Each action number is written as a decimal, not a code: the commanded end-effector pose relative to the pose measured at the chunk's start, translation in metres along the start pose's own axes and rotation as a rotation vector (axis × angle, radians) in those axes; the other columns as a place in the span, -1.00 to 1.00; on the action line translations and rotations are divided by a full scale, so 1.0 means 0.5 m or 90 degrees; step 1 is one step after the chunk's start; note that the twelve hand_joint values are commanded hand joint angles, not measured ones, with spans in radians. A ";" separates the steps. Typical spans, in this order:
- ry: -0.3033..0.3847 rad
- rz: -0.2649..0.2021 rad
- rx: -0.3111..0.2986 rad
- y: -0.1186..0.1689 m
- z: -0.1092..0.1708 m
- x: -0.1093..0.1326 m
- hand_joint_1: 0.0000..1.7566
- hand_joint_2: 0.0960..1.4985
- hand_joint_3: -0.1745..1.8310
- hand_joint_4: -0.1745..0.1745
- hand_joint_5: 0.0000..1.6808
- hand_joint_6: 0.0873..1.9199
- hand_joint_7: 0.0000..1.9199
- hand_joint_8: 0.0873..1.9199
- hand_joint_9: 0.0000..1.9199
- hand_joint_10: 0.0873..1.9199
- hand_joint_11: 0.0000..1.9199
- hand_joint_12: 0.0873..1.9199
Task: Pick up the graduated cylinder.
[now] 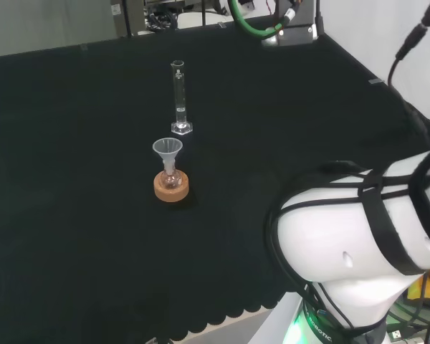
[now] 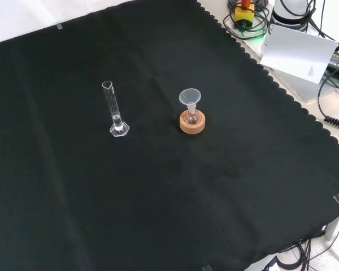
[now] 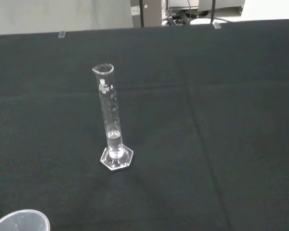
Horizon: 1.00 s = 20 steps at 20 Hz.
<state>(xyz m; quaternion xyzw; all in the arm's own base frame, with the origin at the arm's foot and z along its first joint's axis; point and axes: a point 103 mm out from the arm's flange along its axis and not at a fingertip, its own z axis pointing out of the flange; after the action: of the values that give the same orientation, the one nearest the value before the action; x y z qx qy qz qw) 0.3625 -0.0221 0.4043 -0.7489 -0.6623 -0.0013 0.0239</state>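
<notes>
Nearest me in the head view, a funnel point(image 1: 168, 149) sits in a small flask on a cork ring point(image 1: 172, 188); just beyond, the graduated cylinder point(image 1: 178, 97) stands upright on the desk point(image 1: 72, 179), untouched. It looks light, slick, fragile, tippy: I'd grasp mid-tube. I cannot tell the robot hand's state.

You will find no legible text in any view except "ROBOTIC" on the robot arm's base in the head view. The graduated cylinder point(image 3: 111, 120), at centre left of the wrist view, carries white graduation marks and a small printed mark just below its rim, but none of these can be read. In the front view, a white card point(image 2: 296, 52) at the upper right of the frame bears a small dark mark near its lower right edge; it is too small to make out.
</notes>
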 end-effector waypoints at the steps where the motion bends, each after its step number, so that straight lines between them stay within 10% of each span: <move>1: 0.040 -0.034 0.000 0.137 0.133 -0.017 -0.50 0.63 -0.90 -0.20 -0.75 -1.00 -0.97 -0.51 -0.63 -0.71 -0.91 0.42; 5: 0.069 -0.044 0.006 0.220 0.207 -0.023 -0.44 0.62 -0.94 -0.21 -0.75 -1.00 -0.96 -0.46 -0.73 -0.40 -0.89 0.43; 20: 0.185 -0.111 0.043 0.387 0.397 0.011 -0.22 0.41 -1.00 -0.35 -0.70 -1.00 -0.90 -0.40 -0.67 -0.32 -0.80 0.40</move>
<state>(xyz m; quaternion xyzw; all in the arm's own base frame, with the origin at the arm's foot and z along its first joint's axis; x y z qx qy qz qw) 0.4765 -0.0395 0.2579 -0.7235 -0.6824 -0.0089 0.1041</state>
